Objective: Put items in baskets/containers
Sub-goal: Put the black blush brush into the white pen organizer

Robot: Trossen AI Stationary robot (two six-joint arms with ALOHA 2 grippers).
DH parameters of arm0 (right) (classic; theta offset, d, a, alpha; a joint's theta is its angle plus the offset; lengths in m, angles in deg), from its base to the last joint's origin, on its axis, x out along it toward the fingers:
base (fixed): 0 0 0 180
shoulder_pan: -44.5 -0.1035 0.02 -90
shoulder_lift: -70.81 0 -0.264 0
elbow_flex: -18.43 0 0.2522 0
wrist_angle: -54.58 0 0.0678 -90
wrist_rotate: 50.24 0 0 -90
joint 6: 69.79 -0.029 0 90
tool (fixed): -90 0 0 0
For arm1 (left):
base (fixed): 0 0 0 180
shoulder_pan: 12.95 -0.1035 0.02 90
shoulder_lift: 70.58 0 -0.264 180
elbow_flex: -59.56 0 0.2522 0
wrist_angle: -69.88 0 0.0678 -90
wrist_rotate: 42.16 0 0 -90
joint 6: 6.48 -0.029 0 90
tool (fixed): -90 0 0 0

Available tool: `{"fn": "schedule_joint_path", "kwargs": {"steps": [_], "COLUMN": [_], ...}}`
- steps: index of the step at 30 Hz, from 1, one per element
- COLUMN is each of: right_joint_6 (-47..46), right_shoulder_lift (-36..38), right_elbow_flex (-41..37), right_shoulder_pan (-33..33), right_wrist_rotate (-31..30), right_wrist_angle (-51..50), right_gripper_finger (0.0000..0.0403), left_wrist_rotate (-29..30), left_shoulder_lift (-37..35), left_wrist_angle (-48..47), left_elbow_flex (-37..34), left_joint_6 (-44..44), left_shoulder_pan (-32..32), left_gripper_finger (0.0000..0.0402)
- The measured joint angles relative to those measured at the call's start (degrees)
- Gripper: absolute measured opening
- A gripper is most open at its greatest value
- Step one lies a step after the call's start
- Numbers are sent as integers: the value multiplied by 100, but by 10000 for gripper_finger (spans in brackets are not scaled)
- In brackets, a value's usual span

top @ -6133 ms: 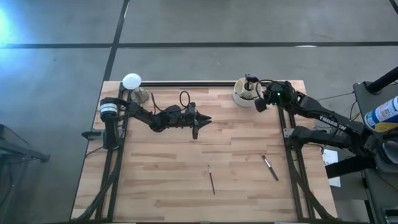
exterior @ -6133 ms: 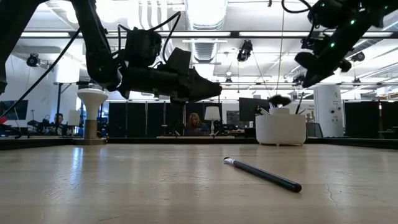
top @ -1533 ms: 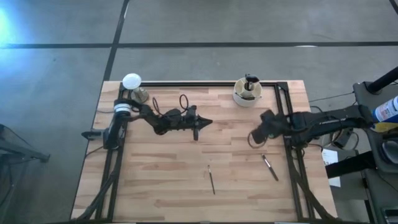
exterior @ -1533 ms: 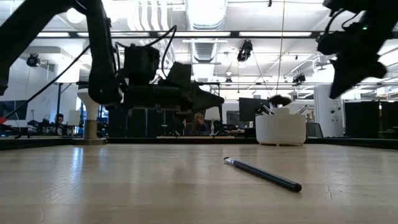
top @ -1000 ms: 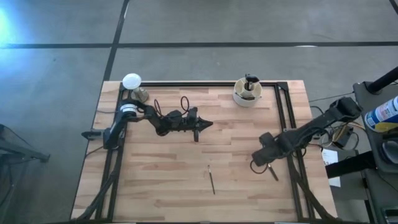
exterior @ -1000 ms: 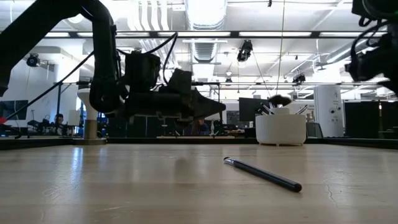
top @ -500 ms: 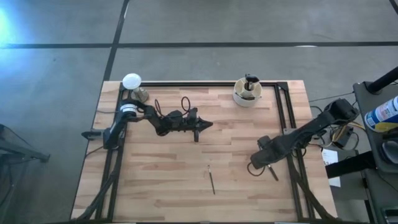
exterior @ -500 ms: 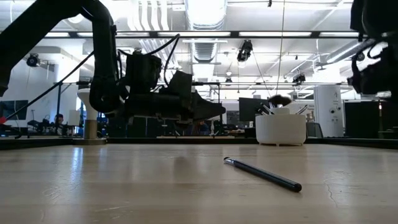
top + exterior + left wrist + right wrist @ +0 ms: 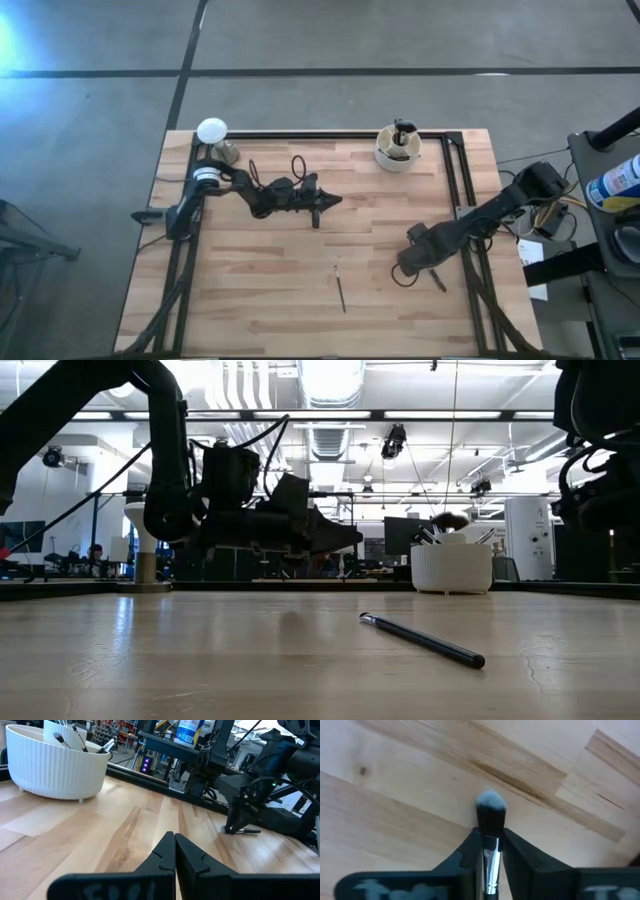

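Brush (image 9: 490, 827) under my right jaws (image 9: 420, 253) is the one in hand: it lies flat on the desk (image 9: 370, 200) at the near right, silver ferrule between my two fingers (image 9: 520, 851), dark bristle tuft with a pale tip poking out past them. My fingers stand narrow, hard against the ferrule on either side; whether they have fully clamped I cannot tell. I judge it feather-light and stiff along the handle, soft only at the tuft, and the metal ferrule looks smooth enough to slide or roll. So I would take it on the ferrule or just behind it, never on the bristles, and squeeze gently. A second brush (image 9: 340, 291) lies alone near the middle of the near edge. The cream cup (image 9: 396, 151), already holding several brushes, stands at the far right. My left jaws (image 9: 313, 202) are shut on nothing, hanging over the desk's far middle.
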State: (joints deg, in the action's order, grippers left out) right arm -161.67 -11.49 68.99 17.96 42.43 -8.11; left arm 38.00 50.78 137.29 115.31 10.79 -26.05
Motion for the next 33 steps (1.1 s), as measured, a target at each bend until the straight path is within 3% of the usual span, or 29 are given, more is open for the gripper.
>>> {"fn": "schedule_joint_path", "kwargs": {"steps": [5, 14, 19, 23, 27, 33], "right_joint_6": [161, 947, 1888, 3211, 5093, 7541], "right_shoulder_lift": [163, 1141, 1620, 1864, 1990, 2077], "right_elbow_flex": [-36, 7, -15, -127, -364, -843], "right_shoulder_pan": [-9, -5, 199, 584, 1183, 2564], "right_wrist_rotate": [-118, -1684, -2819, -3354, -3250, -1652], "right_wrist_angle": [-43, 606, 1282, 2168, 3710, 6261], "right_gripper_finger": [34, 21, 20, 19, 19, 18], "left_wrist_rotate": [0, 2, 2, -42, -265, -450], "left_shoulder_lift": [0, 0, 0, 0, 0, -7], "left_wrist_angle": [-1, -18, -20, -19, -20, -10], "left_elbow_flex": [0, -1, -1, -1, -1, -1], "left_joint_6": [0, -57, -61, -61, -79, -109], "left_shoulder_pan": [0, -9, -17, -20, -33, -36], "left_gripper_finger": [0, 0, 0, 0, 0, 0]}}
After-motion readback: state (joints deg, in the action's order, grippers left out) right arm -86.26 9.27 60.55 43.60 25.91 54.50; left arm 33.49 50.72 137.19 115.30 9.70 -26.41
